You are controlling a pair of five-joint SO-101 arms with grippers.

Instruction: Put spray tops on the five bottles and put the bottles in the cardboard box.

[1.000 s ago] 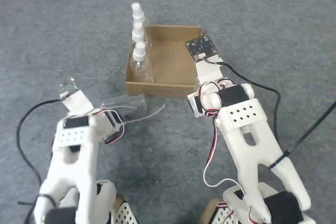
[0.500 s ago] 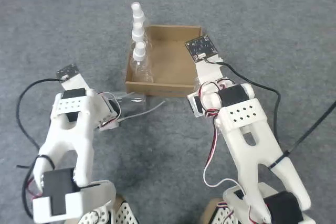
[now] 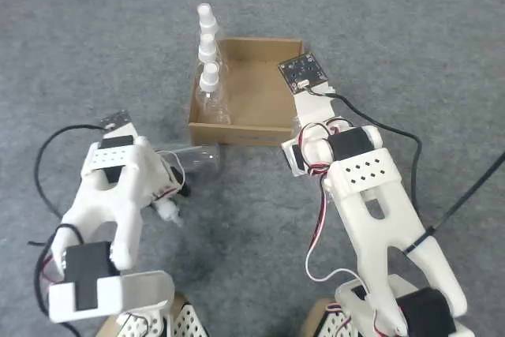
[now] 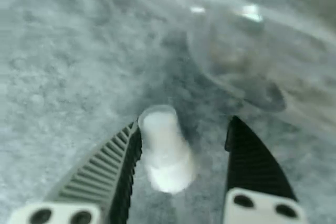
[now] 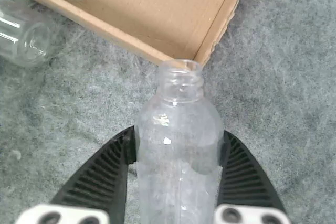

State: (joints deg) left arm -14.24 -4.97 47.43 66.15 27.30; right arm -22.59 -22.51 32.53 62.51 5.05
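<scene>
Left gripper [image 4: 184, 129]: fingers spread, with a white spray top [image 4: 164, 153] between them, against one finger and clear of the other. The top rests on the grey carpet [image 3: 95, 53].

Right gripper [image 5: 178, 139]: closed on an uncapped clear bottle [image 5: 178, 129], whose open neck is just beside the near right corner of the cardboard box [image 3: 237, 133].

A second uncapped bottle [image 3: 193, 155] lies on its side on the carpet, just in front of the box.

Three capped bottles [image 3: 211, 92] stand in a row along the left wall of the box.
</scene>
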